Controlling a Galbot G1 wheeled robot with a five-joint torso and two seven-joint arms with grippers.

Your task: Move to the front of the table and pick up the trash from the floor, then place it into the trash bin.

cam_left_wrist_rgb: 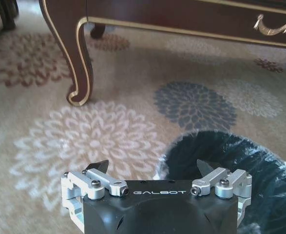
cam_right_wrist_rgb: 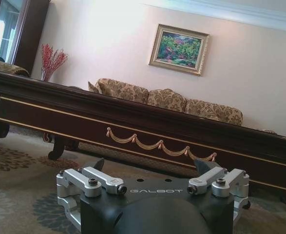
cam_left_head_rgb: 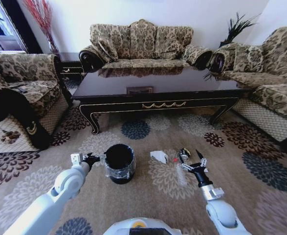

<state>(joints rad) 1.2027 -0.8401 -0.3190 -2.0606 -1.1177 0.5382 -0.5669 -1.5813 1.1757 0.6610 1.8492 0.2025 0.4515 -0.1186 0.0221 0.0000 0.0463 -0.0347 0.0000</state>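
1. Nearest, two white arms ending in black-and-silver grippers: left gripper [cam_left_head_rgb: 90,158] spread wide, just beside the bin; right gripper [cam_left_head_rgb: 192,160] spread wide over the trash.
2. Small round black bucket-like trash bin [cam_left_head_rgb: 119,164] with glossy clear liner, standing on patterned floral carpet [cam_left_head_rgb: 260,186].
3. Crumpled white paper piece [cam_left_head_rgb: 159,156], small round shiny object [cam_left_head_rgb: 184,152], clear plastic bottle [cam_left_head_rgb: 181,172] hard to make out, tiny red cap [cam_left_head_rgb: 175,159].
4. Long, glossy dark-brown wooden coffee table [cam_left_head_rgb: 158,85], gold ornament, curved legs.
5. Brocade sofa [cam_left_head_rgb: 141,44] beyond, partly hidden by tabletop.
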